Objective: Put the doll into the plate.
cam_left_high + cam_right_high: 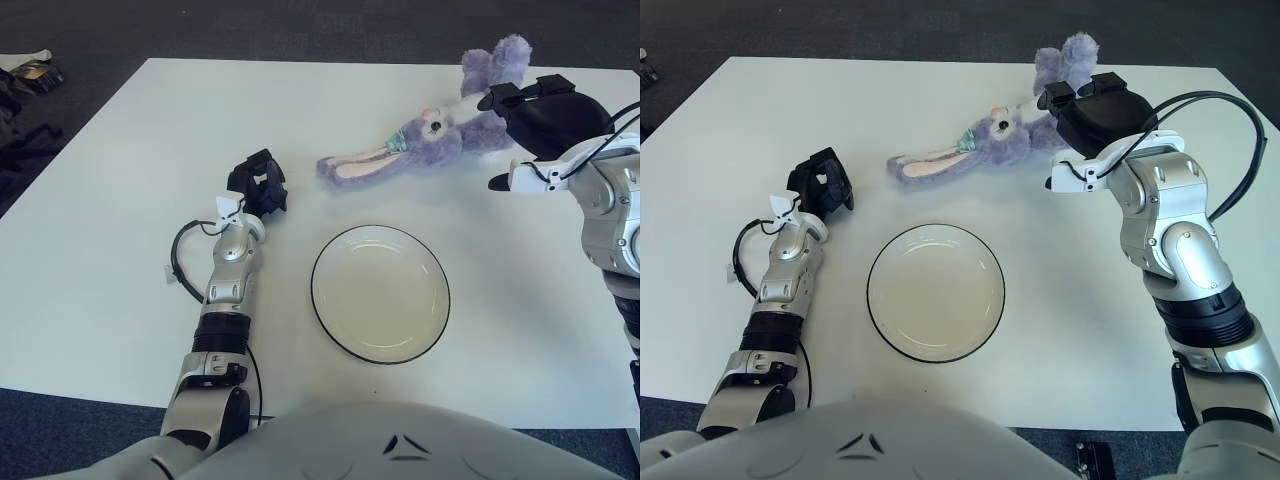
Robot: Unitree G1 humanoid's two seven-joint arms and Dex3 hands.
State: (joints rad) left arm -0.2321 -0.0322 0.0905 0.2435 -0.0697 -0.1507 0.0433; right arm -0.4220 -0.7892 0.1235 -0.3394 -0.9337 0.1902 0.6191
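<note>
Purple plush rabbit doll (440,135), long pink-lined ears trailing on the white table toward the left, body raised at far right. White black-rimmed plate (380,292), empty, nearer.

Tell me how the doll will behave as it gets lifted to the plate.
The doll is plush, so probably light and floppy. Held at its body by the right robot hand, its long ears trail on the table and will likely dangle. It should not roll or break.
</note>
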